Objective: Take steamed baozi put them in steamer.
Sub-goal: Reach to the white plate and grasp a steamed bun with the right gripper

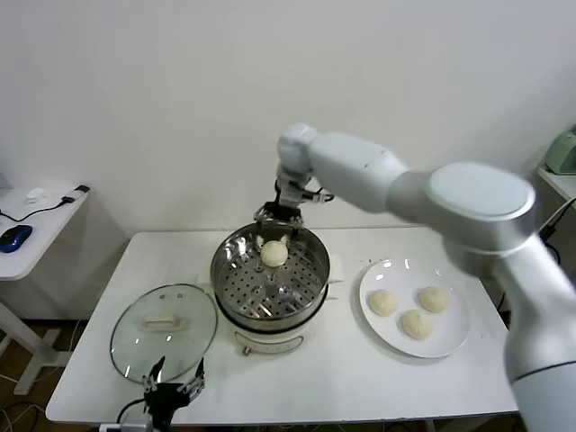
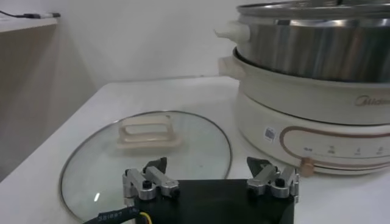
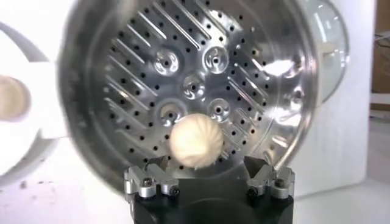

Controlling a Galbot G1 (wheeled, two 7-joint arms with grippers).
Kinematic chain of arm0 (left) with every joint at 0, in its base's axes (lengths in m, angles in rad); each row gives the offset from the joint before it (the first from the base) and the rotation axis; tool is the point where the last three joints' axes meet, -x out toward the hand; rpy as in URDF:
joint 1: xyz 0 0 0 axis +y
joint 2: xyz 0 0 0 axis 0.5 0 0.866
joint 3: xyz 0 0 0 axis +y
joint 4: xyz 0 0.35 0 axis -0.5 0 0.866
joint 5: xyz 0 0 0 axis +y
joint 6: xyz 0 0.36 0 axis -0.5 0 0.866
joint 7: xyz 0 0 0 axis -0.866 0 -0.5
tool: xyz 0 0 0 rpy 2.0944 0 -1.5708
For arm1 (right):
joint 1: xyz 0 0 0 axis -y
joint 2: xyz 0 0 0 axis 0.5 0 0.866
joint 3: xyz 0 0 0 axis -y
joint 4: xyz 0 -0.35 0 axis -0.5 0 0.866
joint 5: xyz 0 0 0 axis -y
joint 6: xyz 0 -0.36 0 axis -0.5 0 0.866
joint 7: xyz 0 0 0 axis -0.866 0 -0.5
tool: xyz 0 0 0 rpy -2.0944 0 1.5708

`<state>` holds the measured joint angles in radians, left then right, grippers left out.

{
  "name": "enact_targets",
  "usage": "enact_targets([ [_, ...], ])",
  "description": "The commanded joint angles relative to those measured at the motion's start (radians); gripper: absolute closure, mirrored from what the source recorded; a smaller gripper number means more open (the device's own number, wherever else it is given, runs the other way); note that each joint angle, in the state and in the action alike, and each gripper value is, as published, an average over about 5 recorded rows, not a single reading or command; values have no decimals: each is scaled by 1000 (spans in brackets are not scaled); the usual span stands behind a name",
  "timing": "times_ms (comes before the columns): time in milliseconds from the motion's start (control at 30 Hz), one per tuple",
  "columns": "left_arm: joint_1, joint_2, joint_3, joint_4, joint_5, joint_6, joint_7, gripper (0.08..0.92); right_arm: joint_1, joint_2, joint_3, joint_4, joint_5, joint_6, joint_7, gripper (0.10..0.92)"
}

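The shiny perforated steamer (image 1: 236,270) sits on its cream pot base (image 1: 270,340) at the table's middle. One cream-white baozi (image 1: 274,253) lies on the steamer's floor near the far side. It also shows in the right wrist view (image 3: 196,141). My right gripper (image 1: 275,216) hovers just above it at the far rim, open, fingers spread wider than the bun; it shows in its wrist view (image 3: 207,163). Three more baozi (image 1: 416,323) lie on the white plate (image 1: 454,346) to the right. My left gripper (image 1: 171,389) is open and empty at the table's front left edge.
The glass lid (image 1: 135,346) with a white handle (image 2: 148,134) lies flat left of the pot, just beyond my left gripper (image 2: 207,164). The pot base (image 2: 317,122) rises beside it. A side table with a blue mouse (image 1: 14,237) stands far left.
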<state>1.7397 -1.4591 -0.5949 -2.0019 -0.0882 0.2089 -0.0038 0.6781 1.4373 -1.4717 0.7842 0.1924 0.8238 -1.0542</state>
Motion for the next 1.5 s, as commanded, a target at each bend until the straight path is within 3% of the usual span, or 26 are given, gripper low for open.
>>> enact_targets([
  [33,3,-1,6,-3,5,-3,2,177,323,-351,-335,281,446,-183,-61,203],
  [300,-3,-3,23,-1,10,-1,3,177,445,-715,-679,576,408,-692,104,203],
  [467,-6,-5,27,3,10,2,4,177,391,-812,-706,740,425,-976,212,203],
  [567,-5,-5,26,4,10,3,4,177,325,-827,-660,773,431,-1063,246,203],
  [833,-7,-4,19,13,6,2,3,177,104,-767,-442,687,456,-1108,263,203],
  [1133,1,-2,15,16,7,-3,4,177,-186,-626,-195,458,414,-1094,260,203],
  [1500,3,-3,14,28,7,-5,5,177,-324,-506,-81,267,370,-1084,243,203],
])
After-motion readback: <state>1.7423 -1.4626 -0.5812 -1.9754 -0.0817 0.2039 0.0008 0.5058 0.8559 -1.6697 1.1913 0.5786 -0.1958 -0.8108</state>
